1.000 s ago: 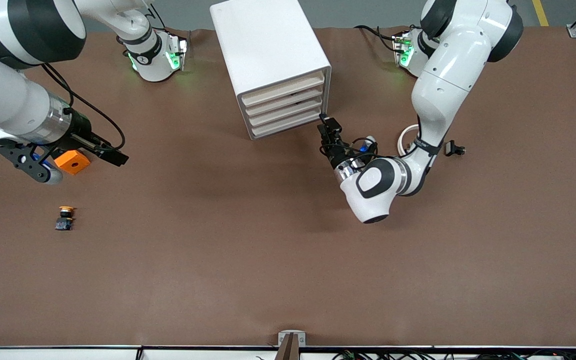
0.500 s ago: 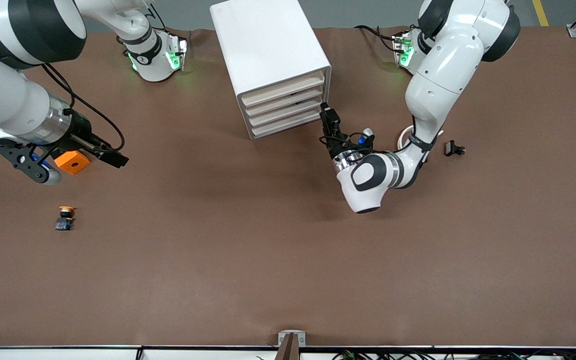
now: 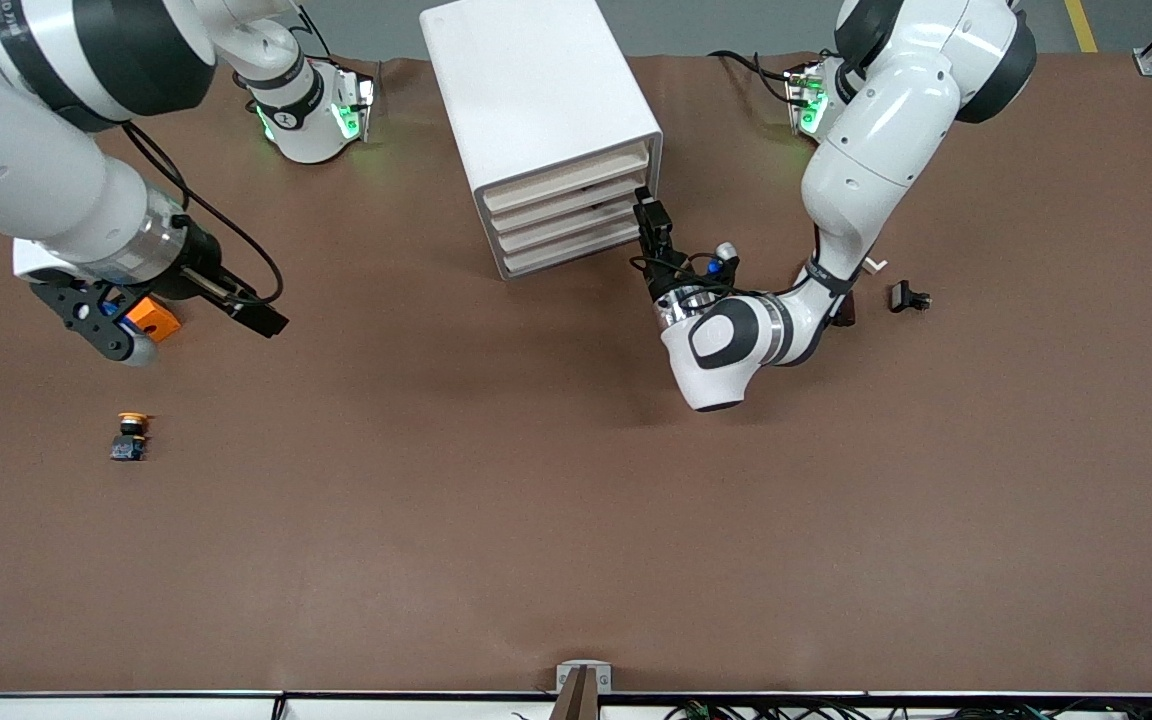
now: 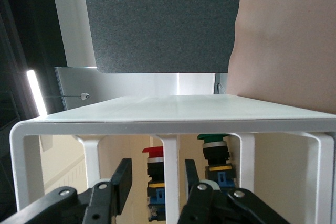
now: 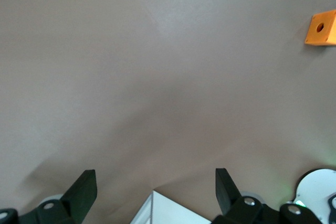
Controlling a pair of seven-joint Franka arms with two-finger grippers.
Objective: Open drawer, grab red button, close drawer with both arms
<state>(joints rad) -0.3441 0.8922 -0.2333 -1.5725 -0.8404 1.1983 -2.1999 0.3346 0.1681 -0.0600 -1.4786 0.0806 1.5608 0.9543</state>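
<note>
Where the tabletop (image 3: 576,520) lies nearest the front camera, its brown covering is bare. Toward the right arm's end stands a small push button with an orange-yellow cap (image 3: 130,435). Farther from the camera, an orange square box (image 3: 153,317) with a hole sits partly covered by the right tool (image 3: 181,325), which is over the tabletop just beside the box. In the right wrist view, the right tool's fingers (image 5: 84,192) are spread wide with nothing between them.

Toward the left arm's end, a small black part (image 3: 907,296) lies on the tabletop, near the left arm's forearm.

The left tool (image 3: 648,225) is at the front of the white drawer cabinet (image 3: 536,120), at the edge of its 4 drawer fronts. In the left wrist view, its fingers (image 4: 122,184) are apart, 1 on each side of a white upright bar of the cabinet front (image 4: 168,177). Through the openings in that front, the button (image 4: 155,182) with a red cap stands inside, partly hidden by the bar. A like button with a green cap (image 4: 215,163) stands beside it.

At the top of the front view, grey floor borders the tabletop. Both arm bases show green lights.
</note>
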